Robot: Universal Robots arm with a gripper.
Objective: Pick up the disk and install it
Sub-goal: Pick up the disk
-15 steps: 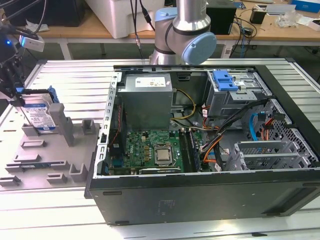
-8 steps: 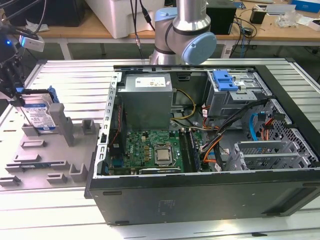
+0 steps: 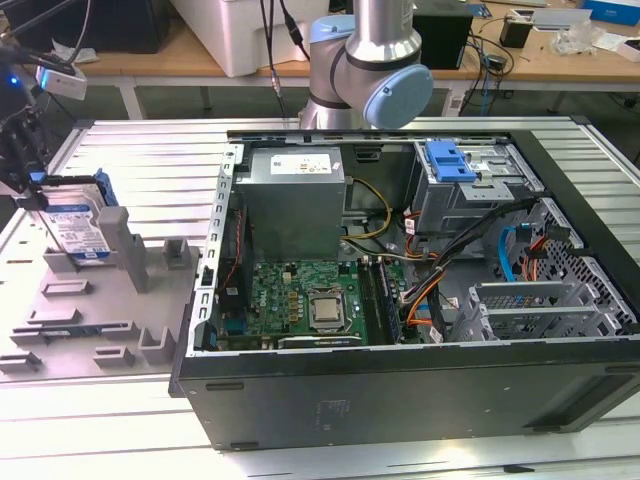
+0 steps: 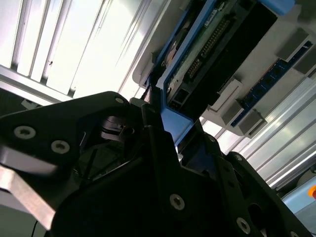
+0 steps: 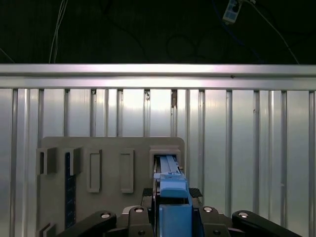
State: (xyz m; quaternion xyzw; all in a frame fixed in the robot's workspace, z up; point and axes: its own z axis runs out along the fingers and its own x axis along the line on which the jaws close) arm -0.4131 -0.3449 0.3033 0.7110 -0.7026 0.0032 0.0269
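Gripper [image 3: 33,190] is seen at the exterior view's far left, closed on the top edge of the disk [image 3: 75,228]; the disk is held upright, its white-and-blue label turned to the camera, at a grey holder [image 3: 100,300] on the ribbed metal worktop [image 3: 140,150]; whether its lower edge sits in the holder or just above it cannot be told; an open computer case [image 3: 400,400] is laid just beside the holder, on the exterior view's right; the arm [image 3: 365,60] is stood behind the case.

In the second wrist view the black gripper [image 4: 173,126] is shown from close up; the blue bracket of the disk [image 4: 222,34] is pinched between its fingers [image 4: 155,143].

In the first wrist view the gripper [image 5: 172,193] is closed on the disk [image 5: 168,165], which is seen edge-on at a slot of the grey holder [image 5: 113,148]; the ribbed worktop [image 5: 247,148] is spread out beyond it.
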